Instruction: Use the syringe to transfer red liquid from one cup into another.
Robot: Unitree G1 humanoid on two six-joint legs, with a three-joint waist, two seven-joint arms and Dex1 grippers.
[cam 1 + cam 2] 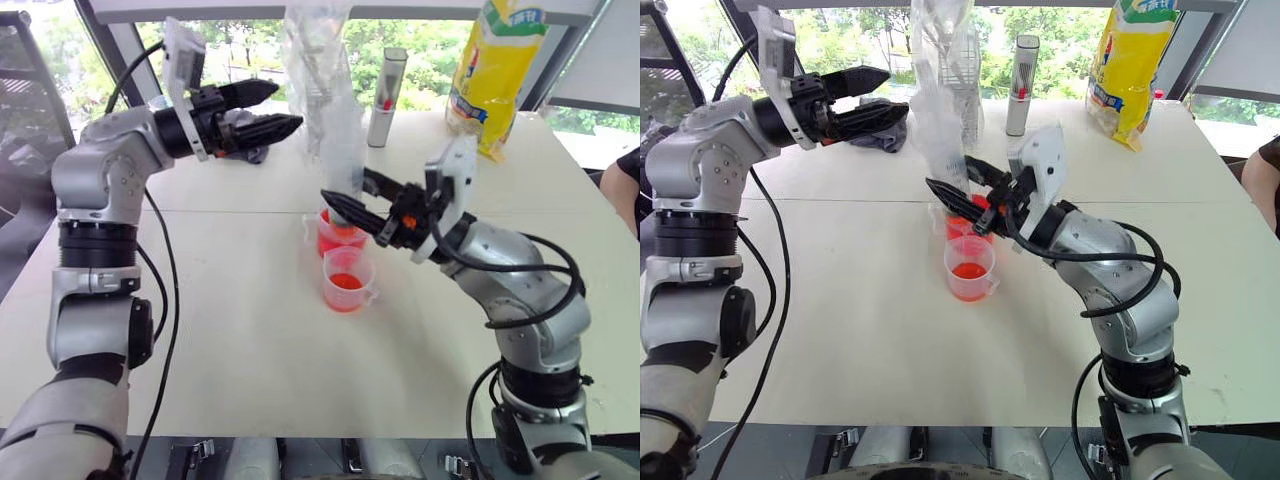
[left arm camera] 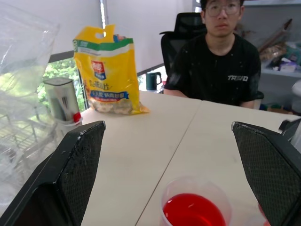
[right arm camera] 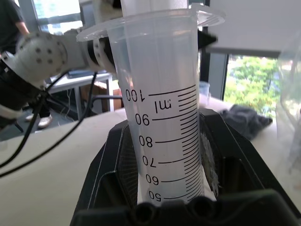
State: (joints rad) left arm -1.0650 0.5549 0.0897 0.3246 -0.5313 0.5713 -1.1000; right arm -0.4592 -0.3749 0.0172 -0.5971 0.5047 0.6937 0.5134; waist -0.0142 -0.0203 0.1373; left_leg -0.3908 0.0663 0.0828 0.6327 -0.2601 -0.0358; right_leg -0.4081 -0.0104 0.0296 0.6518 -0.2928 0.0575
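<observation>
Your right gripper (image 1: 352, 212) is squeezing its jaws tight on the syringe (image 3: 164, 117), holding it upright over the two cups. The wider cup (image 1: 338, 236) and the narrower cup (image 1: 348, 280) are sitting on the counter (image 1: 250, 340), both holding red liquid (image 1: 346, 282). Your left gripper (image 1: 270, 108) is hanging up high with jaws wide apart, holding nothing.

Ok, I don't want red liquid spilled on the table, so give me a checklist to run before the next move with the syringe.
1. Right end effector shut on the syringe: ok.
2. Syringe upright above the cups: ok.
3. Syringe tip inside the farther cup: ok.
4. Nearer cup upright, holding red liquid: ok.
5. Left end effector open, raised away from the cups: ok.
6. Liquid in the barrel above the 50 mark: not ok, it looks clear there.
</observation>
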